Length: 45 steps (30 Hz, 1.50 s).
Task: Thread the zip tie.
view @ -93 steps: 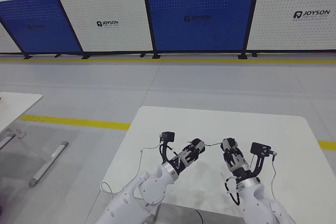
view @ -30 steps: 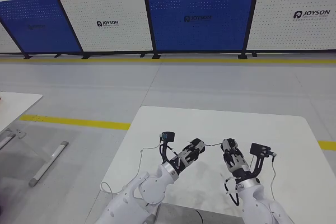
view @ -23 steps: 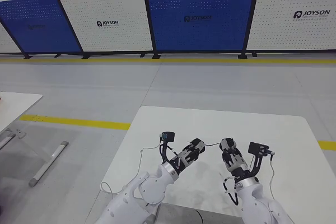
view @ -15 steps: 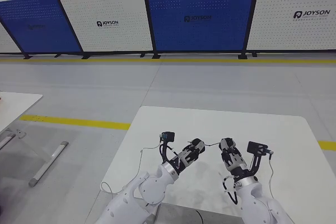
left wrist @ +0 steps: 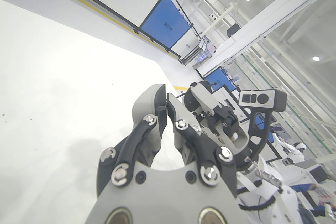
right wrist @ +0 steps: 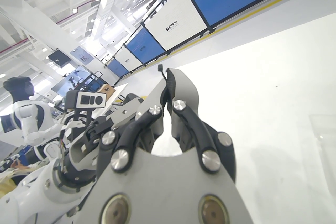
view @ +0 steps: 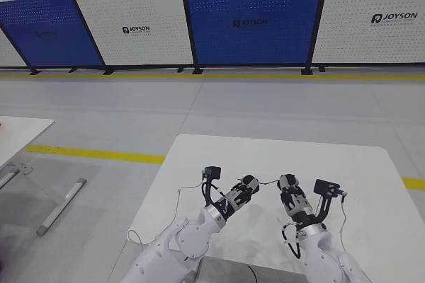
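Black nylon zip tie [right wrist: 160, 68]: its head stands free just past the tips of the right claw [right wrist: 168, 89], which is clenched on the strap. Left claw [left wrist: 166, 104]: pinched shut, apparently on the other end. The strap spans the gap between the two claws, above the white surface [view: 283, 152].

Progress: both ends gripped; no loop seen, so aligning and feeding the tail are judged left to do.

Room: claws sit over the near half; broad surface lies toward the far edge and both sides.
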{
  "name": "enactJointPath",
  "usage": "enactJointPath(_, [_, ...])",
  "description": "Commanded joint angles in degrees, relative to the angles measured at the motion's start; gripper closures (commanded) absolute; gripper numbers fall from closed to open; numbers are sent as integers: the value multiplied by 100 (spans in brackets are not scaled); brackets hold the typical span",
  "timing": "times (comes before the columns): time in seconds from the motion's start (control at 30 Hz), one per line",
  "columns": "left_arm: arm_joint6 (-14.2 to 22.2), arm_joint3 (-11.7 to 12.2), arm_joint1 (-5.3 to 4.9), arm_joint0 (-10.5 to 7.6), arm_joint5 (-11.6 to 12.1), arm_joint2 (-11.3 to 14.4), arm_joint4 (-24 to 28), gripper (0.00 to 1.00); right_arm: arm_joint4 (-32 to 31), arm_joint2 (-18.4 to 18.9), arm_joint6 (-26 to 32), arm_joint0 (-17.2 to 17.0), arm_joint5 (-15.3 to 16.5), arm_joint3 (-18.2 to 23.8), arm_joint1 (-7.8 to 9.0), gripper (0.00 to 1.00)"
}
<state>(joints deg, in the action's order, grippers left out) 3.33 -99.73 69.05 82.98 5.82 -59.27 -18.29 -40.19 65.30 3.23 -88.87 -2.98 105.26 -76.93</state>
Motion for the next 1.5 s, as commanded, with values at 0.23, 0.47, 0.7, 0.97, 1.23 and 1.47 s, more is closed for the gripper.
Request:
enactJointPath(0.23, [0, 0, 0, 0, 0, 0, 0, 100, 17, 9, 21, -6, -27, 4, -9, 100])
enactJointPath(0.47, [0, 0, 0, 0, 0, 0, 0, 100, 40, 26, -1, -34, -31, 34, -14, 100])
enactJointPath(0.7, [0, 0, 0, 0, 0, 0, 0, 100, 44, 45, -5, -70, -30, 72, -16, 100])
enactJointPath(0.97, [0, 0, 0, 0, 0, 0, 0, 100, -31, 19, 59, -83, -53, 70, -18, 100])
enactJointPath(1.23, [0, 0, 0, 0, 0, 0, 0, 100, -49, -9, 42, -64, -28, 45, -28, 100])
enactJointPath(1.47, [0, 0, 0, 0, 0, 0, 0, 100, -4, -105, 89, 41, -1, -115, -51, 100])
